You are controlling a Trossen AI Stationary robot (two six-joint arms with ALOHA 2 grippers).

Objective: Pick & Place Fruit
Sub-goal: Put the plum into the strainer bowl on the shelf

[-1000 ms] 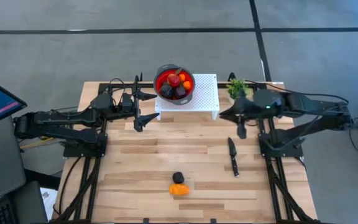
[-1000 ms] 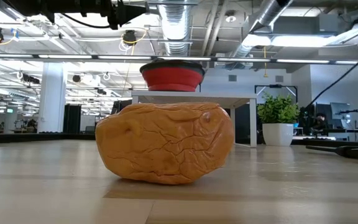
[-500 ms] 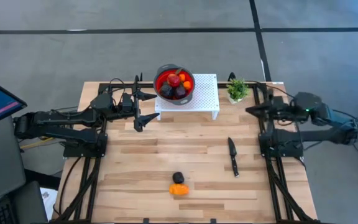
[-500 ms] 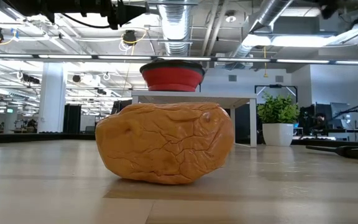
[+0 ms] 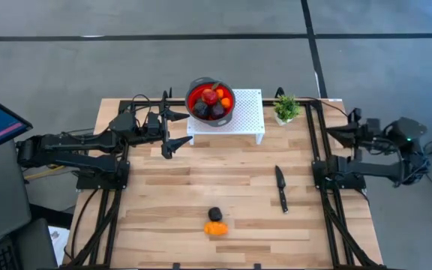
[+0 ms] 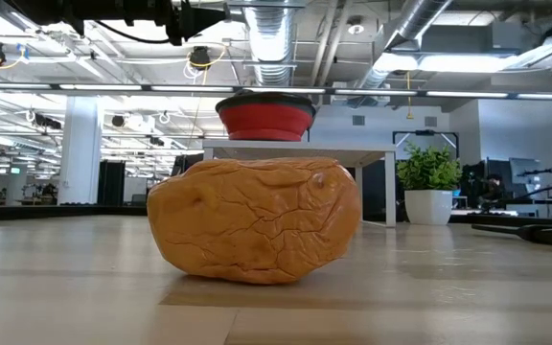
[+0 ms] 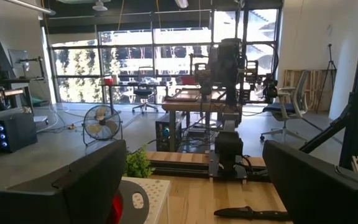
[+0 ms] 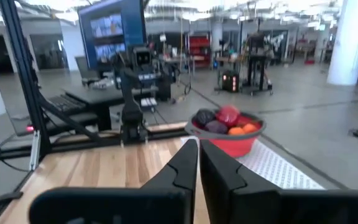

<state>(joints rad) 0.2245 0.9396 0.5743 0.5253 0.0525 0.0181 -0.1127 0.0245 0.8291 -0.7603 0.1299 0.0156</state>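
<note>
A red bowl [image 5: 211, 101] holding plums, a red fruit and small oranges stands on a white perforated stand [image 5: 247, 112] at the table's far side; it also shows in the right wrist view [image 8: 229, 134]. A dark plum [image 5: 214, 214] and a larger orange piece [image 5: 216, 228] lie together on the table near its front edge; the orange piece fills the low view [image 6: 254, 220]. My left gripper [image 5: 178, 129] is open and empty, just left of the stand. My right gripper [image 5: 331, 133] is shut and empty at the table's right edge.
A black-handled knife [image 5: 280, 187] lies on the table right of centre. A small green potted plant [image 5: 285, 107] stands right of the stand. Bare wood lies between the stand and the two fruits near the front.
My right gripper has drawn back from beside the stand's right end toward and past the table's right edge. My left arm and the fruits have kept still.
</note>
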